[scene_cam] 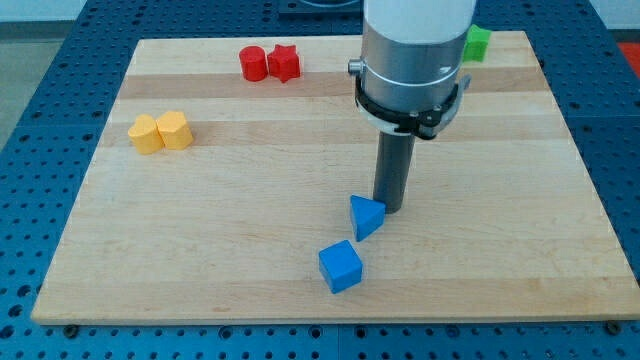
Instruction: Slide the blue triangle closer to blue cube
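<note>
The blue triangle (366, 216) lies on the wooden board a little below the view's middle. The blue cube (340, 266) sits just below and to its left, a small gap apart. My tip (388, 207) is the lower end of the dark rod, touching or almost touching the triangle's upper right side. The arm's grey body rises above the rod toward the view's top.
A red cylinder (253, 63) and a red star (285, 62) sit together at the top. Two yellow blocks (160, 132) sit at the left. A green block (478, 42) shows at the top right, partly hidden by the arm. The board's bottom edge (330, 318) is near the cube.
</note>
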Controlling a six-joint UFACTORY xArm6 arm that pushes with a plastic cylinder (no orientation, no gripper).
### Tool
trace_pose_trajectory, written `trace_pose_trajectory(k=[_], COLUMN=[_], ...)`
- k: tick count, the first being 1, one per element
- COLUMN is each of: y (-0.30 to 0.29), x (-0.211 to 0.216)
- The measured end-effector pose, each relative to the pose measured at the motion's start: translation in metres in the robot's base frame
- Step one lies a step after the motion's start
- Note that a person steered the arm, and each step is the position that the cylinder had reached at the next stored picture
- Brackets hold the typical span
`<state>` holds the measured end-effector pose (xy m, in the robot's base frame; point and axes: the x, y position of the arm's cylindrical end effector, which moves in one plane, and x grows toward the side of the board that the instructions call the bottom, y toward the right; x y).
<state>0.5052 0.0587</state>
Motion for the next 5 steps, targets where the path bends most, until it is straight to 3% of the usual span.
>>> trace_pose_trajectory(k=[5], y=[-0.014], x=[0.014])
